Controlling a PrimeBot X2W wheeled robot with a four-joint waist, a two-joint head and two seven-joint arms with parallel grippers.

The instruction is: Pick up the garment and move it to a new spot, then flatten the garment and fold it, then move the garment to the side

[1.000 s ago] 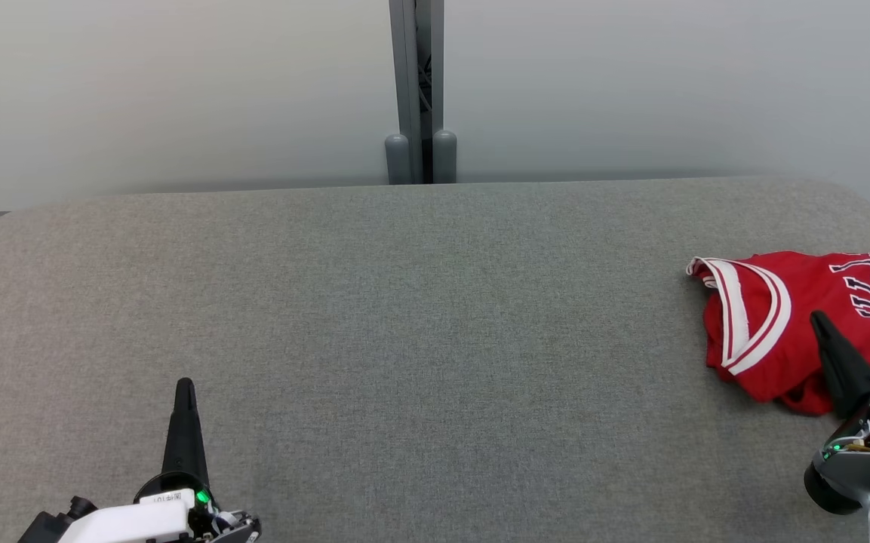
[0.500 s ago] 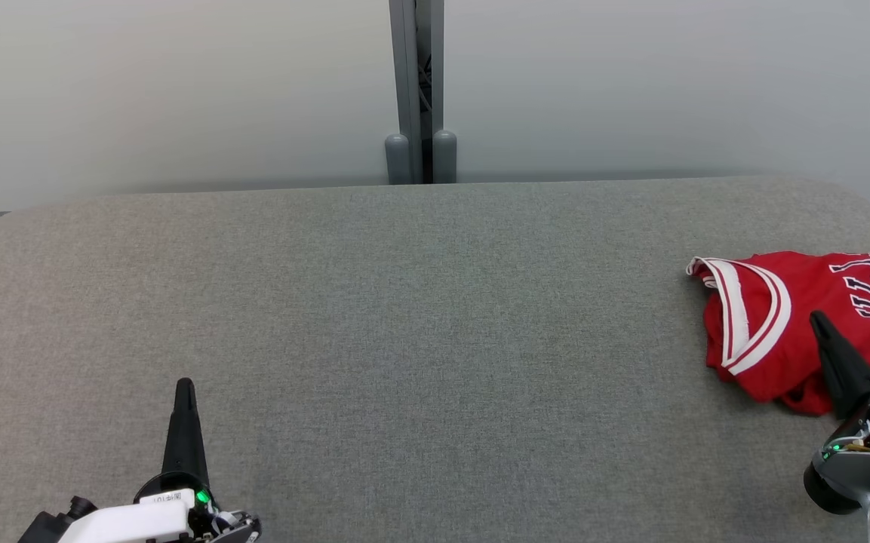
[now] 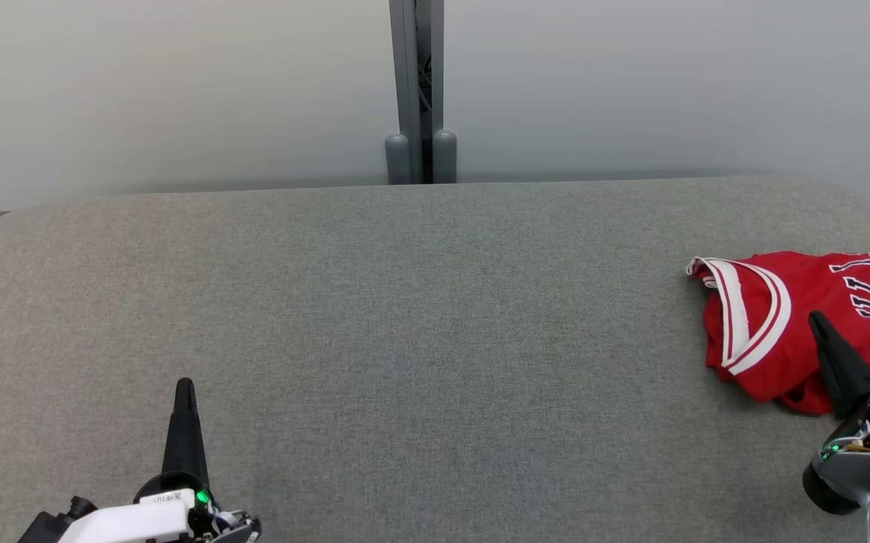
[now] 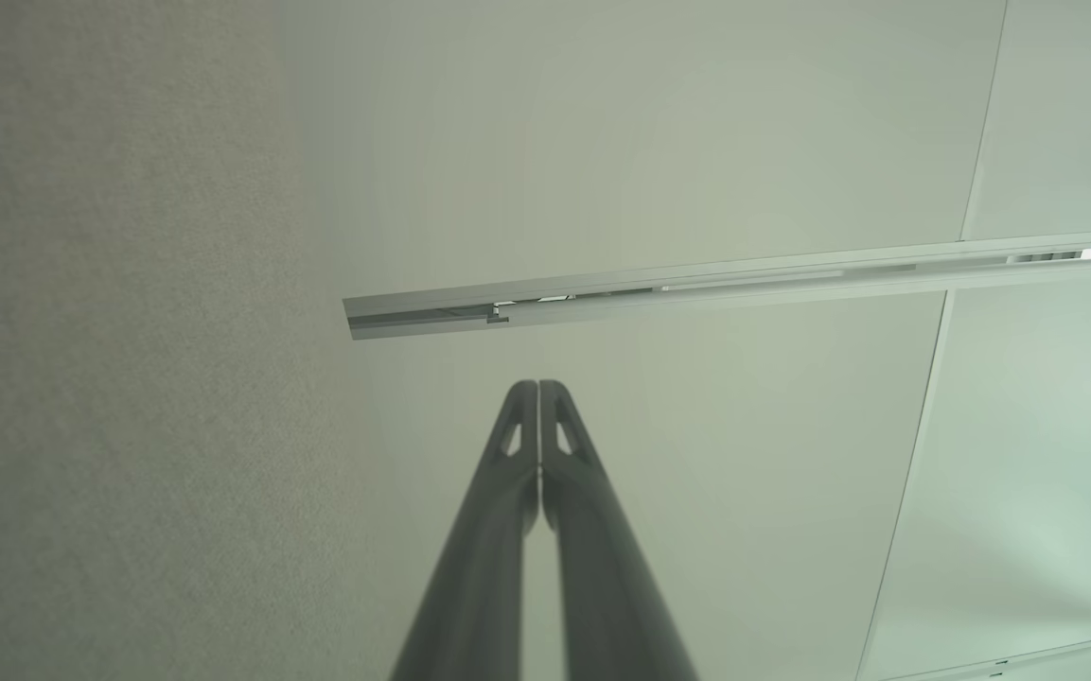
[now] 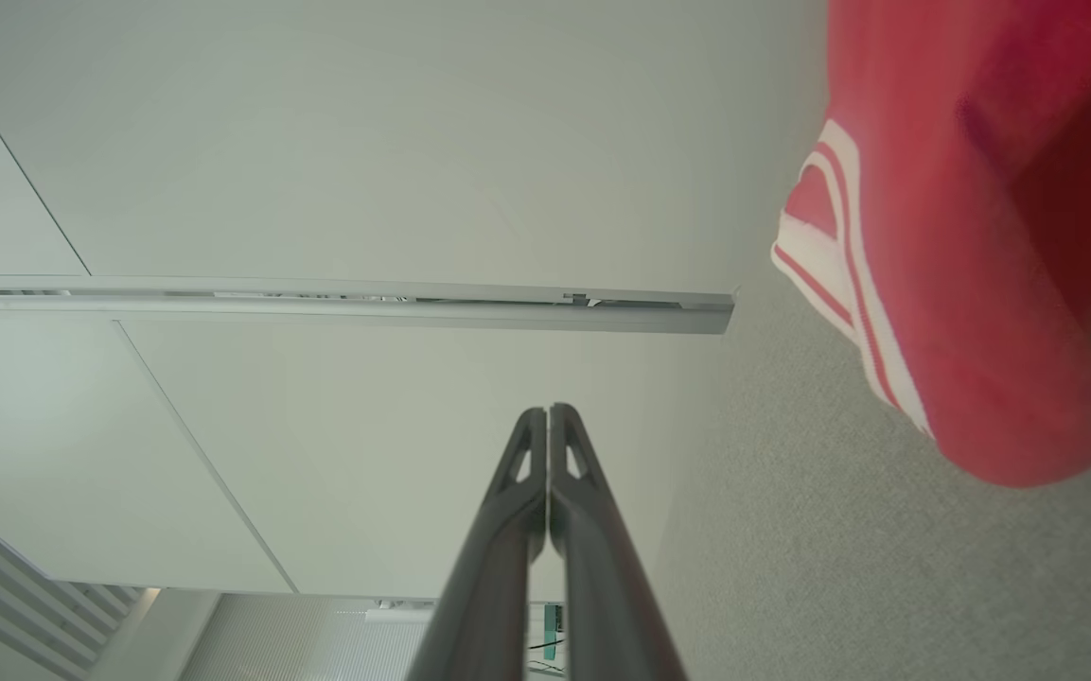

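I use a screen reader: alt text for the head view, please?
A bunched red garment lies at the right edge of a grey table. The shut right gripper overlaps its near side; the shut left gripper sits lower left.

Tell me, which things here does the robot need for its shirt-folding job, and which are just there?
For the job:
- red shirt, at the table's right end
- right fingers, shut, near it
- left fingers, shut
- grey table

Just there:
- pale wall
- grey post

Matt cloth garment (image 3: 812,317), rough felt tabletop (image 3: 404,339)
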